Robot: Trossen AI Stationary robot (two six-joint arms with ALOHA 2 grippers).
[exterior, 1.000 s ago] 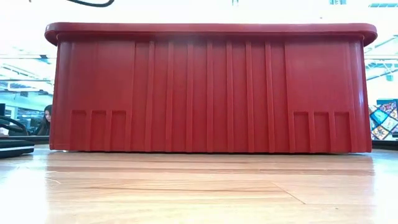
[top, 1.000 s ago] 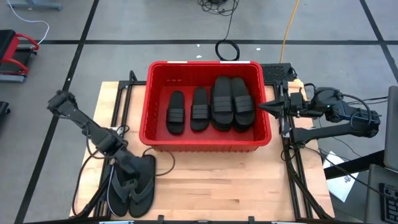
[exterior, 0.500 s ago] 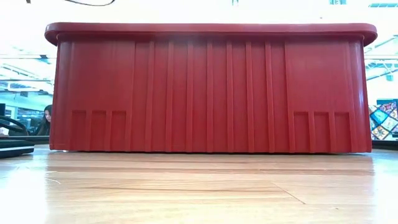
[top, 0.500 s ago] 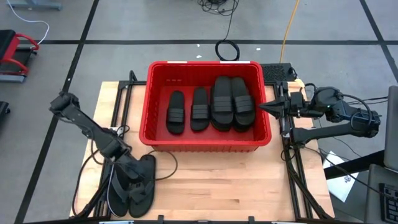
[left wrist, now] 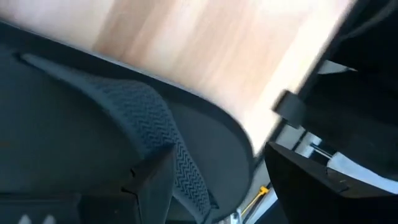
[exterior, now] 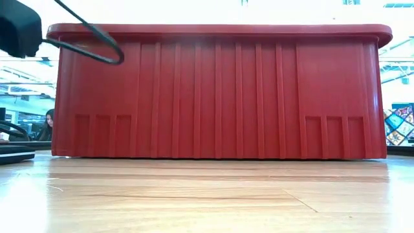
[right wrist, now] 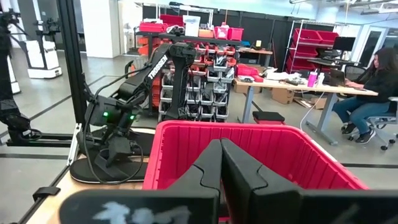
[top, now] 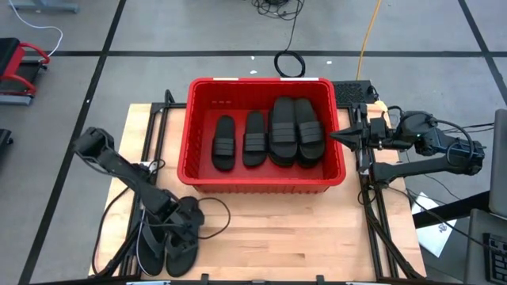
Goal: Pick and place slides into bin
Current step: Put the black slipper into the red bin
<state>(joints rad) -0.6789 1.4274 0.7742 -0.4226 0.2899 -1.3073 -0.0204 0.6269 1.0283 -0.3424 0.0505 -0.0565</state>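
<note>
Here the left pincer [top: 181, 224], spread wide, straddles near-to-far-lying flip-flops [top: 168, 247], gripping nothing.

Even overhead light fills the high view, the red bin [top: 261, 134] casting only a faint shadow on the pale wooden desk [top: 277, 229]. At desk height, the sky-bright background behind the bin blows out to white, and the near planks blur into glare. The left wrist view is soft and close, a flip-flop [left wrist: 155, 130] smeared out of focus; the right wrist's own fingers [right wrist: 217, 168] blur against a sharply lit workshop.
</note>
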